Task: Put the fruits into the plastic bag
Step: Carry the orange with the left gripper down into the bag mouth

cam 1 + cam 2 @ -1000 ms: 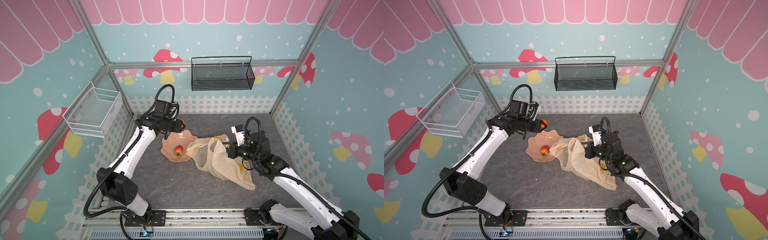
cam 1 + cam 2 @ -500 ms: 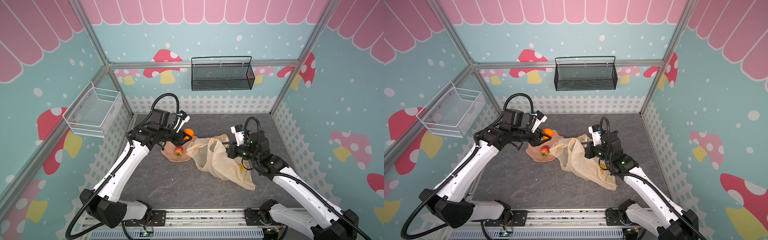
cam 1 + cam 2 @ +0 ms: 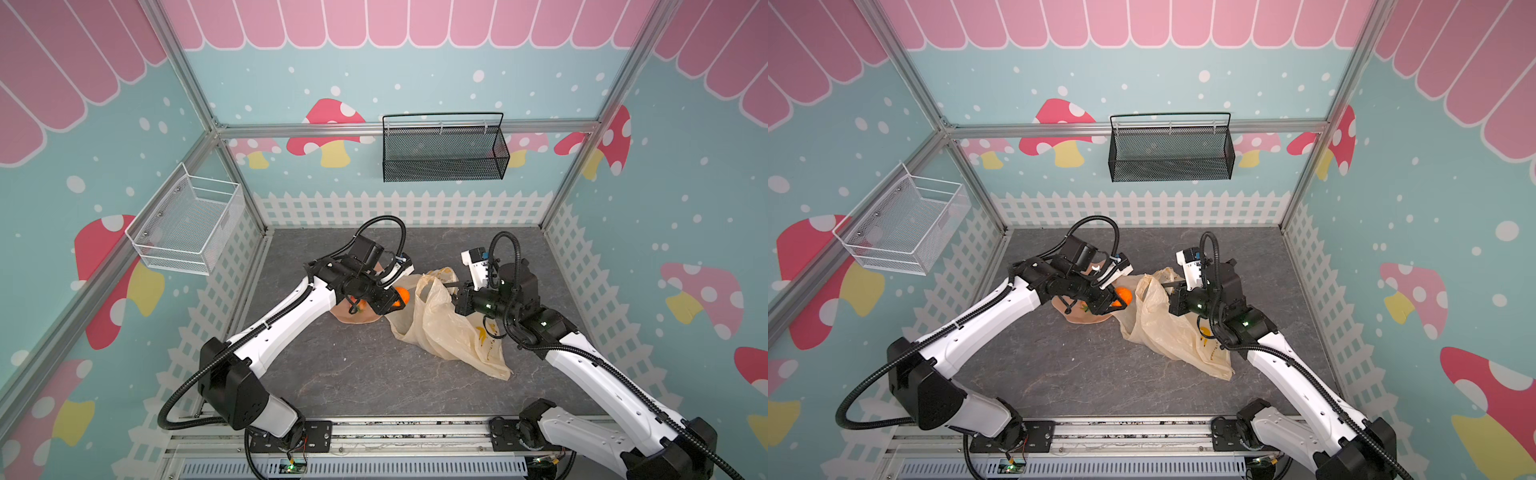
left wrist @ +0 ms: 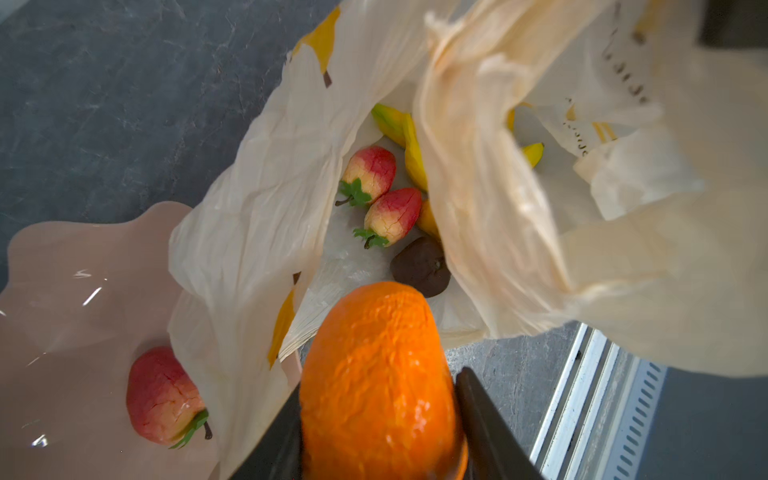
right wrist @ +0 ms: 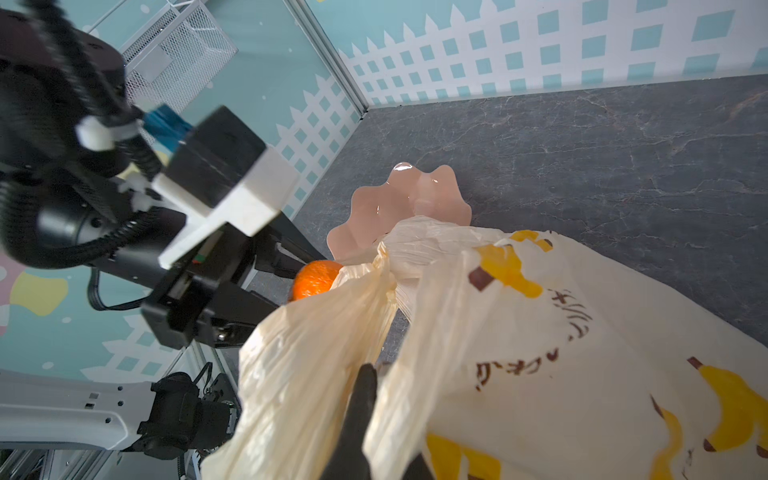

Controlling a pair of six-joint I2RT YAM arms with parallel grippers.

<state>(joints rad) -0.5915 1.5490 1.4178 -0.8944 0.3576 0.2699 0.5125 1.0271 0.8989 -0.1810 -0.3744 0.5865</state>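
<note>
The left end effector (image 3: 392,302) grips the orange (image 4: 376,374) in part-open jaws at the mouth of the plastic bag (image 3: 440,332) — pink dish (image 3: 357,318) at its 9 o'clock. The right end effector (image 5: 365,407) is pinched shut on the bag's rim; strawberries (image 4: 374,170) and bananas (image 4: 411,149) lie inside, another strawberry (image 4: 160,395) on the dish.

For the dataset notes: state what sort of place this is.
Probably a staged robot test cell, not a real room: an aluminium frame holds printed mushroom-and-fence wall panels, two white robot arms stand on a rail at the front, and a black mesh basket hangs on the back wall.
</note>
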